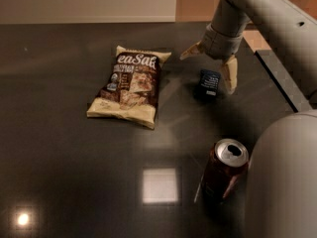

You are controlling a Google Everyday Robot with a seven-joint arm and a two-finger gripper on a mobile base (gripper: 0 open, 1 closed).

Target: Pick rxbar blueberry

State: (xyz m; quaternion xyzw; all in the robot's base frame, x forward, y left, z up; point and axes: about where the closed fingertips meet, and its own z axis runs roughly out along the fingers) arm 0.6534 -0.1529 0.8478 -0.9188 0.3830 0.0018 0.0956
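Observation:
The rxbar blueberry [209, 83] is a small flat dark navy wrapper with white lettering, lying on the dark table right of centre. My gripper [210, 64] hangs just above it, open, its two cream fingers spread wide. One finger [229, 75] sits at the bar's right edge and the other [191, 50] points up-left of the bar. The bar lies between and slightly below them, not gripped.
A large cream-and-brown chip bag [129, 86] lies to the left of the bar. A reddish-brown soda can [222, 170] stands upright in front. My grey arm fills the right side. The table edge [277, 73] runs along the right.

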